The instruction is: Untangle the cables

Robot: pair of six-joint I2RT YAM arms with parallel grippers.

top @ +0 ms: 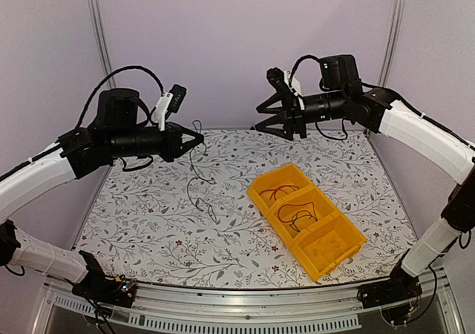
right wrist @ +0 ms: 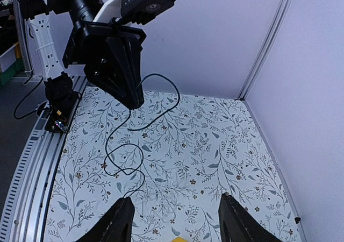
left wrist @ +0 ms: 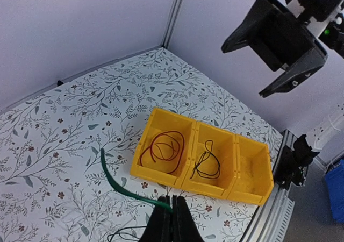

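My left gripper point(top: 194, 139) is raised above the left of the table and shut on a thin dark cable point(top: 199, 179), which hangs down in loops onto the floral cloth. In the left wrist view that cable point(left wrist: 115, 180) looks green where it enters the shut jaws point(left wrist: 173, 212). The right wrist view shows the same cable point(right wrist: 122, 158) dangling below the left gripper point(right wrist: 134, 99). My right gripper point(top: 271, 122) hovers open at the back centre, nothing between its fingers point(right wrist: 176, 220). A red cable point(top: 280, 193) and a black cable point(top: 303, 215) lie in separate compartments of the yellow bin point(top: 256, 194).
The bin's nearest compartment point(top: 330, 245) holds nothing. Metal frame posts point(top: 96, 44) stand at the back corners against the walls. The table's front rail point(top: 245, 315) runs between the arm bases. A blue crate point(left wrist: 336, 191) sits off the table.
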